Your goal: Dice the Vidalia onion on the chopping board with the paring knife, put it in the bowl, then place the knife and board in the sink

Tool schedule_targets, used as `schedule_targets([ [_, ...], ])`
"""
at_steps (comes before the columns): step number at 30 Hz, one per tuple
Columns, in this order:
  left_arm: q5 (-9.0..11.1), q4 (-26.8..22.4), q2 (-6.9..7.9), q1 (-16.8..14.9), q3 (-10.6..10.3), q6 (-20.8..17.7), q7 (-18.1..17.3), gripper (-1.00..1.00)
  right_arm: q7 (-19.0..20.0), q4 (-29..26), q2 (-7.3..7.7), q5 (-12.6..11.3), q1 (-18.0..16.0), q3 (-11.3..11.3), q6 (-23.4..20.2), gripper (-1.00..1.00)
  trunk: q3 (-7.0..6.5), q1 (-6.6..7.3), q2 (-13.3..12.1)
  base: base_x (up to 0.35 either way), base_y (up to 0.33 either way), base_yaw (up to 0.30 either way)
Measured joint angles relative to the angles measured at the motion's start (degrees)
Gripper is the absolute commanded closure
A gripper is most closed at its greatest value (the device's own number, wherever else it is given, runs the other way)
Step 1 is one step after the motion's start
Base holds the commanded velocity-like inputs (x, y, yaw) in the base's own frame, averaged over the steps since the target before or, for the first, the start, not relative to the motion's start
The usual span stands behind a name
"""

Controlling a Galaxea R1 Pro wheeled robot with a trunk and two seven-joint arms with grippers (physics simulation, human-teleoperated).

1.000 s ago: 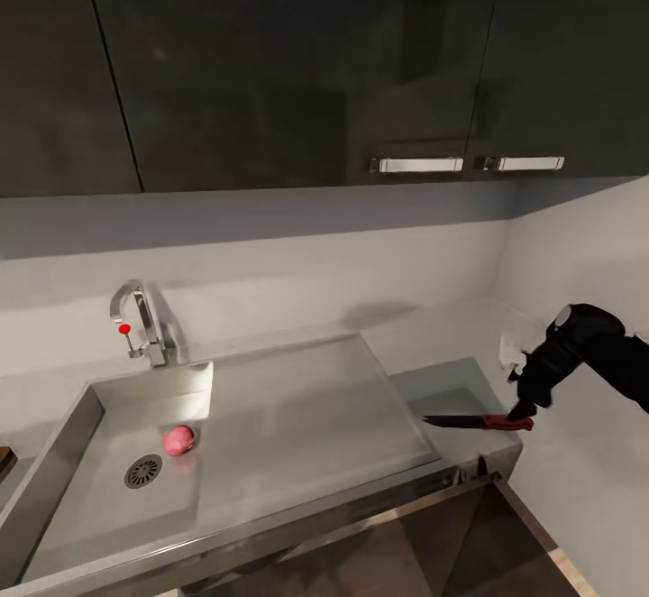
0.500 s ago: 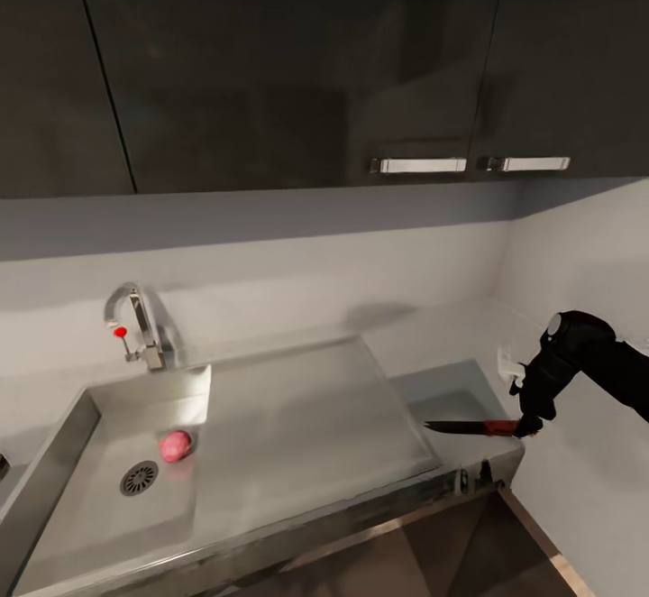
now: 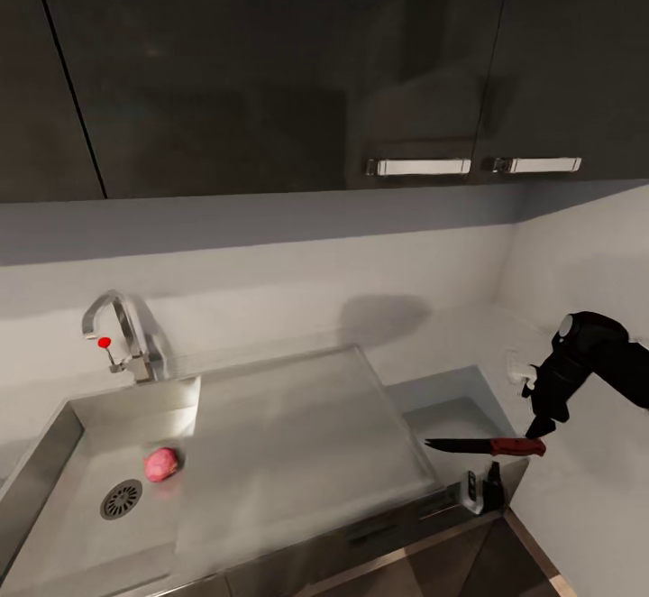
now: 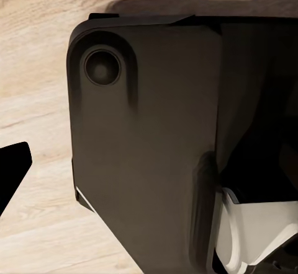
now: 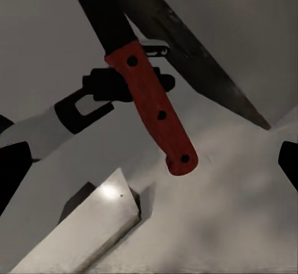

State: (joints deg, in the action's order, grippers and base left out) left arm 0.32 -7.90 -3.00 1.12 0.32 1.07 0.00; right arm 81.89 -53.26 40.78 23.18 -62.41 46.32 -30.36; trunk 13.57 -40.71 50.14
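Note:
The paring knife (image 3: 487, 445), dark blade and orange-red handle, lies flat on the grey countertop (image 3: 451, 412) right of the sink (image 3: 288, 435), its blade pointing toward the basin. My right gripper (image 3: 541, 428) hangs just above the handle's end. In the right wrist view the gripper (image 5: 146, 172) is open, its fingertips wide apart on either side of the knife handle (image 5: 155, 113). A pinkish-red onion (image 3: 161, 464) rests in the basin beside the round drain (image 3: 120, 499). My left gripper is open; one fingertip (image 4: 12, 168) shows over the wood floor. The chopping board and bowl are out of view.
A chrome tap (image 3: 117, 331) with a red knob stands behind the basin. Dark wall cabinets (image 3: 270, 65) hang overhead. The pale side wall (image 3: 586, 254) closes in on the right. Small dark fittings (image 3: 484, 487) sit at the counter's front edge.
The right gripper has let go of the knife handle and lifted a little; the knife now lies on the counter. The head view has shifted rightwards.

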Motion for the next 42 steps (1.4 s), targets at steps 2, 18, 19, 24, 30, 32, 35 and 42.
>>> schedule_targets([
  [2, 0.0, 0.0, 0.01, 0.0, 0.0, 0.0, 0.0, -1.0, 0.0, 0.1, 0.74, 0.0, 0.1, 0.0, 0.0, -1.0, 0.0, 0.0, 0.0, 0.001, 0.0, 0.0],
  [18, 0.0, 0.0, 0.02, 0.0, 0.0, 0.0, 0.0, -1.0, -2.0, 5.7, 1.18, 0.0, 0.4, 1.7, 4.0, -1.0, 0.0, 0.0, 0.0, 0.0, 0.0, 0.0],
  [19, 0.0, 0.0, 0.02, 0.0, 0.0, 0.0, 0.0, -1.0, -2.4, 5.8, 1.1, 0.0, 0.4, 2.0, 4.0, -1.0, 0.0, 0.0, 0.0, 0.0, 0.0, 0.0],
  [24, 0.0, 0.0, 0.02, 0.0, 0.0, 0.0, 0.0, -1.0, -4.8, 6.0, -1.91, 0.0, 0.4, 4.1, 3.8, -1.0, 0.0, 0.0, 0.0, 0.0, 0.0, 0.0],
  [30, 0.0, 0.1, 0.02, 0.0, 0.0, 0.0, 0.0, -1.0, -6.3, 6.1, -3.52, 0.0, 0.3, 4.6, 3.9, -1.0, 0.0, 0.0, 0.0, 0.0, 0.0, 0.0],
  [32, 0.0, 0.1, 0.02, 0.0, 0.0, 0.0, 0.0, -1.0, -6.6, 6.1, -3.59, 0.0, 0.3, 4.5, 3.9, -1.0, 0.0, 0.0, 0.0, 0.0, 0.0, 0.0],
  [35, 0.0, 0.1, 0.02, 0.0, 0.0, 0.0, 0.0, -1.0, -7.4, 6.8, -3.63, 0.0, 0.3, 4.3, 3.8, -1.0, 0.0, 0.0, 0.0, 0.0, 0.0, 0.0],
  [42, 0.0, 0.1, 0.02, 0.0, 0.0, 0.0, 0.0, -1.0, -11.3, 8.1, -3.69, 0.0, 0.3, 4.2, 4.1, -1.0, 0.0, 0.0, 0.0, 0.0, 0.0, 0.0],
])
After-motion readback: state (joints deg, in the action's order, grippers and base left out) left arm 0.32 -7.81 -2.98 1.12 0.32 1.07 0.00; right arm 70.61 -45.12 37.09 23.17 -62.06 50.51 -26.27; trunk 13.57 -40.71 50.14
